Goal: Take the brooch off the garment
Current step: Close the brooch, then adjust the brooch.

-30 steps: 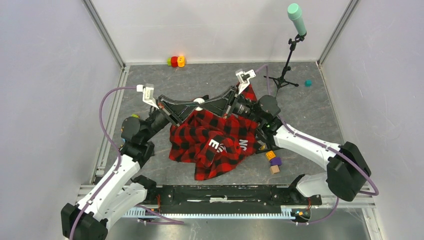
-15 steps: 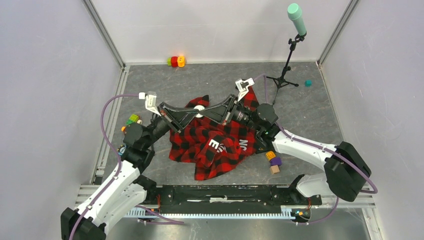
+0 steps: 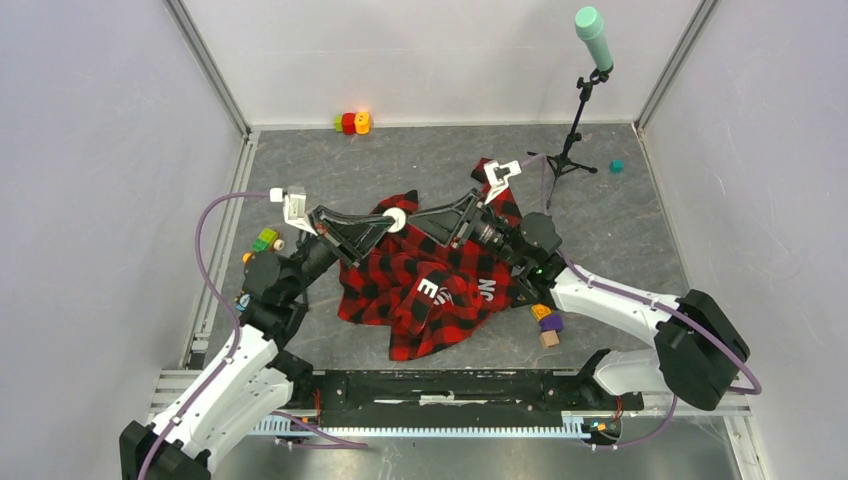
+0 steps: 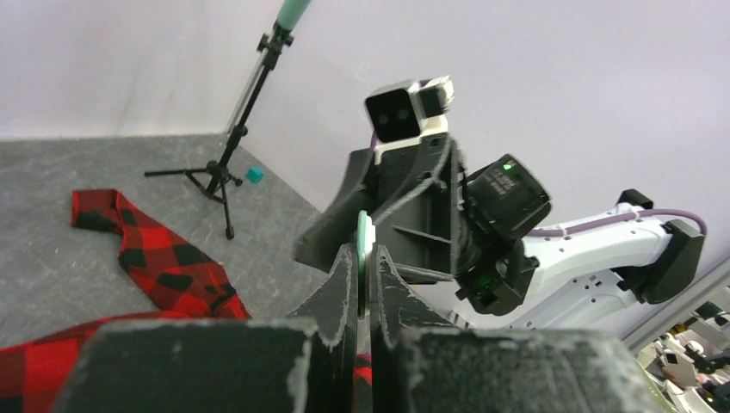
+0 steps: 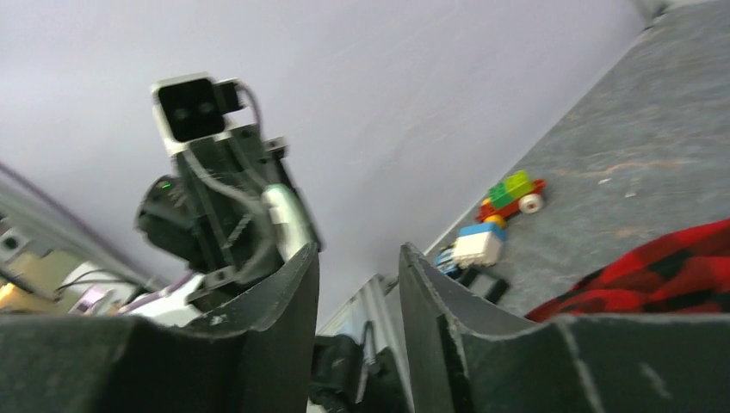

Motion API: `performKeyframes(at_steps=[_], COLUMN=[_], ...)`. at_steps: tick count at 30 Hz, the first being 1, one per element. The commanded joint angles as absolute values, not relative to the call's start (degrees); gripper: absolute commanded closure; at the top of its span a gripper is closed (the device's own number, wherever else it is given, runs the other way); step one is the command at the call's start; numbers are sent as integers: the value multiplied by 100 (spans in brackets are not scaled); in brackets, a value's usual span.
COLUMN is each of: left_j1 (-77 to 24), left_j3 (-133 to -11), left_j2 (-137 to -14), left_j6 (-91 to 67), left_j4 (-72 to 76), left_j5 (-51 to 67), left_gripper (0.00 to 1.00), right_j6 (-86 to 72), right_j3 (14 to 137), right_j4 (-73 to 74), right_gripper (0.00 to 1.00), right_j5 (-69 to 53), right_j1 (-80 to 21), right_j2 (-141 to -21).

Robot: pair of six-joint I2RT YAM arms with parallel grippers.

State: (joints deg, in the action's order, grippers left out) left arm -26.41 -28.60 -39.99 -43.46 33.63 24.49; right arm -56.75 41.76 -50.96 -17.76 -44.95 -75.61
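Observation:
The garment (image 3: 430, 285) is a red-and-black check shirt with white letters, lying crumpled mid-table; parts of it also show in the left wrist view (image 4: 146, 249) and the right wrist view (image 5: 663, 267). My left gripper (image 3: 388, 223) is raised above it and shut on the brooch (image 3: 395, 220), a small round white-and-green disc seen edge-on in the left wrist view (image 4: 363, 234). The brooch is clear of the cloth. My right gripper (image 3: 418, 216) faces the left one from the right, just beside the brooch, open and empty (image 5: 357, 262).
A tripod stand (image 3: 572, 140) with a green top stands at the back right, with a teal cube (image 3: 617, 166) near it. Toy blocks lie at the left (image 3: 265, 240), the right (image 3: 547, 322) and the back wall (image 3: 352, 122).
Both raised grippers have drifted slightly toward the near side together, the brooch staying in the left gripper. The right wrist has shifted a little to the right. The shirt lies as before.

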Motion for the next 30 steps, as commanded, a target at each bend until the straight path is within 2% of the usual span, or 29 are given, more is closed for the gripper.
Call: performKeyframes(at_steps=[1, 6, 8, 10, 13, 16, 19, 20, 26, 30], left_j1=[-2661, -2661, -2660, -2662, -2664, -2658, -2664, -2663, -2665, -2663], left_j3=[-3045, -3164, -3209, -3270, -3443, -3566, -3759, -3819, -3790, -3815], left_j2=[-3686, -3623, -3581, -3549, -3457, -3434, -3529, -3561, -3710, -3777], left_j6=[-3843, -2429, -1643, -492, 1223, 2504, 3337, 3509, 4611, 4928], left_j4=[3754, 2944, 2699, 2519, 1921, 1530, 1036, 946, 774, 652], left_j5=[2345, 2219, 2320, 2955, 3467, 3735, 3967, 4073, 4965, 5068], left_gripper=[98, 98, 98, 98, 98, 98, 98, 98, 98, 98], right_j6=[-5145, -4870, -5001, -5321, -6497, -7328, -7827, -7919, -8443, -8558], right_j3=[3953, 3817, 4064, 4484, 4854, 4706, 4622, 4632, 4643, 4693], right_j4=[-4939, -4599, -3852, -2879, -1719, -2343, -2720, -2738, -2982, -2961], right_gripper=[52, 48, 48, 44, 38, 35, 23, 22, 27, 31], right_j5=[-1067, -1333, -1367, -1438, -1633, -2297, -2520, -2575, -2811, -2808], right_j1=[-4289, -4040, -3972, -3964, -3964, -3979, -3996, -4004, -4142, -4275], right_j2=[-7299, -6896, -6819, -6851, -6909, -6860, -6780, -6767, -6777, -6795])
